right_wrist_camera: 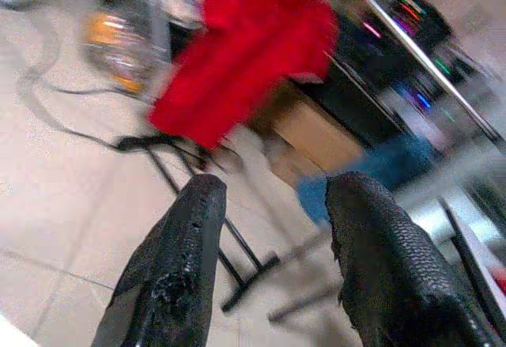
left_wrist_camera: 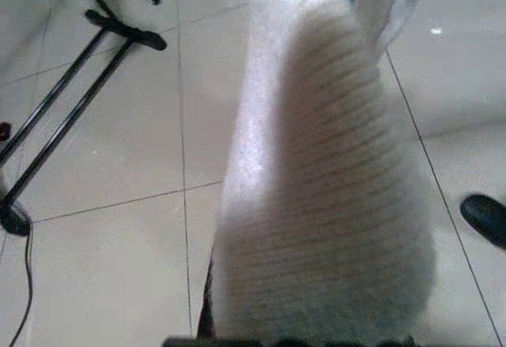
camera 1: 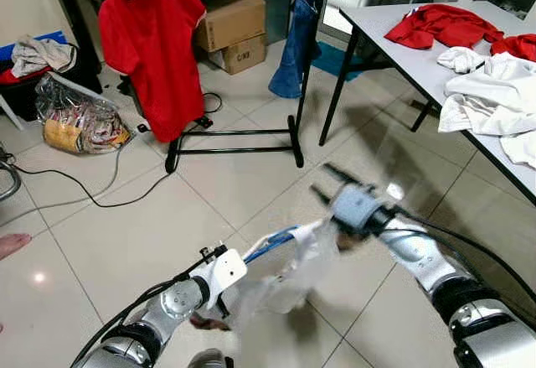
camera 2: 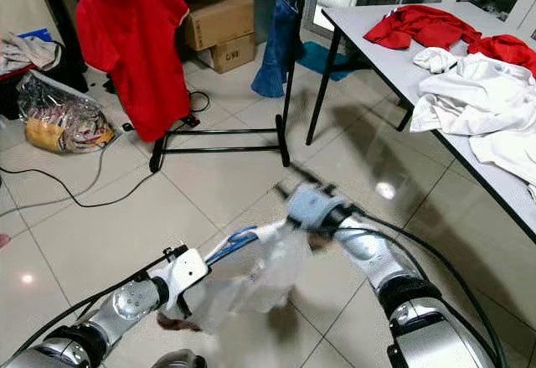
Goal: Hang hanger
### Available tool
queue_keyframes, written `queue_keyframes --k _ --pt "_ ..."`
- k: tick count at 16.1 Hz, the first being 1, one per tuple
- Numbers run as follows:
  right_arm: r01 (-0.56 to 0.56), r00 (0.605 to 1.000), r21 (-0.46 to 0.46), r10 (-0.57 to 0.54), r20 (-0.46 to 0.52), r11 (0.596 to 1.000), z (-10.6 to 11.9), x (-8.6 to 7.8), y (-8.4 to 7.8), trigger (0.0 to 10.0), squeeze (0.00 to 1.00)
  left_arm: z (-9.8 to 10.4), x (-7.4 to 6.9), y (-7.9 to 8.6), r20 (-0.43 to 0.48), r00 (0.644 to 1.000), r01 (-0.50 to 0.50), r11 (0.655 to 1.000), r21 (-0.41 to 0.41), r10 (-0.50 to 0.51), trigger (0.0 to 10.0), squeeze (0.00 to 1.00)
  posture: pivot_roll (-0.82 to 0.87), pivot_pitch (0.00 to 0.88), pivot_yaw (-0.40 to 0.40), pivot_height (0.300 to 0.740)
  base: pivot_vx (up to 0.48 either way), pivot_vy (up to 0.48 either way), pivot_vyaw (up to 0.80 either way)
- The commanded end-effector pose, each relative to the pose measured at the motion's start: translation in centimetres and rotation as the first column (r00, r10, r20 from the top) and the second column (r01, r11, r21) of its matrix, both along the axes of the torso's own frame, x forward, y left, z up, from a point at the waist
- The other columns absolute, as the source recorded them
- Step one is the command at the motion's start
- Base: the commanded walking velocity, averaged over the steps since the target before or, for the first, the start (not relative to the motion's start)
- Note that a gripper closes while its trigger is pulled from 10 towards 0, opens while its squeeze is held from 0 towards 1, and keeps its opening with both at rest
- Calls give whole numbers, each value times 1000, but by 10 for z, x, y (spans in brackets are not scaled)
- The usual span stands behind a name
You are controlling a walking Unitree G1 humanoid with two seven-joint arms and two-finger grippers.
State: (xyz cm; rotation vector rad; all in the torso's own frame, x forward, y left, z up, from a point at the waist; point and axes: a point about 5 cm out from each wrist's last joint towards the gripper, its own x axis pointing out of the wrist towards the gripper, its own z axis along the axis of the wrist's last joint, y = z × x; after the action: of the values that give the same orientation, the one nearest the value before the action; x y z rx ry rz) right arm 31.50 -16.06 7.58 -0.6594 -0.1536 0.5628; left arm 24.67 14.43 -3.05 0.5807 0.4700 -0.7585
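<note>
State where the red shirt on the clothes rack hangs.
In the left eye view the red shirt hangs at the upper left on the black rack, between the plastic bag and cardboard boxes.

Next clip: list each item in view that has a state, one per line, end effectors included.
Red shirt: hanging on the rack.
Jeans: hanging at the rack's other end.
White garment: on a blue hanger, draped between both arms above the floor.
Left end effector: covered by the white garment.
Right end effector: open, empty, aimed at the rack.
Clothes on table: lying loose.
</note>
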Motion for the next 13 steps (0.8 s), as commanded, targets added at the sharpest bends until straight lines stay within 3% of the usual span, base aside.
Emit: queue_keyframes --k 1,4,5,7,8,9,10,11,12,13 --pt "155 988 105 -157 10 982 13 13 -18 10000 0 6 8 2 35 995 -95 994 -58 97 0 0 144 5 -3 740 0 0 0" --pt "300 952 240 -304 -21 923 19 19 -36 10000 0 18 21 7 75 954 -270 941 -202 290 0 0 145 5 -3 740 0 0 0" --pt "380 922 315 -383 -54 870 20 20 -46 10000 0 23 26 6 87 935 -310 912 -267 343 0 0 148 6 -4 740 0 0 0" --pt "476 875 391 -470 -117 788 19 20 -59 10000 0 27 28 3 87 923 -329 888 -321 374 0 0 152 8 -5 740 0 0 0" --pt "494 864 406 -486 -130 769 19 20 -62 10000 0 27 28 3 85 919 -337 880 -335 384 0 0 152 8 -5 740 0 0 0" --pt "524 845 443 -508 -165 727 15 17 -67 10000 0 33 34 4 68 881 -399 813 -425 468 0 0 156 10 -5 740 0 0 0" --pt "522 848 450 -496 -186 724 8 12 -64 10000 0 38 38 6 38 846 -446 745 -497 532 118 0 157 10 -5 740 0 0 0" --pt "502 864 441 -460 -206 744 -2 4 -56 10000 0 40 39 6 16 835 -458 709 -536 551 7255 0 159 10 -5 740 0 0 0" --pt "496 867 440 -451 -210 749 -5 2 -54 10000 0 40 39 5 14 835 -456 706 -541 550 7255 0 159 10 -5 740 0 0 0" --pt "484 875 436 -430 -222 759 -10 -2 -49 10000 0 41 38 4 17 838 -448 705 -549 545 10000 0 162 12 -4 740 0 0 0"
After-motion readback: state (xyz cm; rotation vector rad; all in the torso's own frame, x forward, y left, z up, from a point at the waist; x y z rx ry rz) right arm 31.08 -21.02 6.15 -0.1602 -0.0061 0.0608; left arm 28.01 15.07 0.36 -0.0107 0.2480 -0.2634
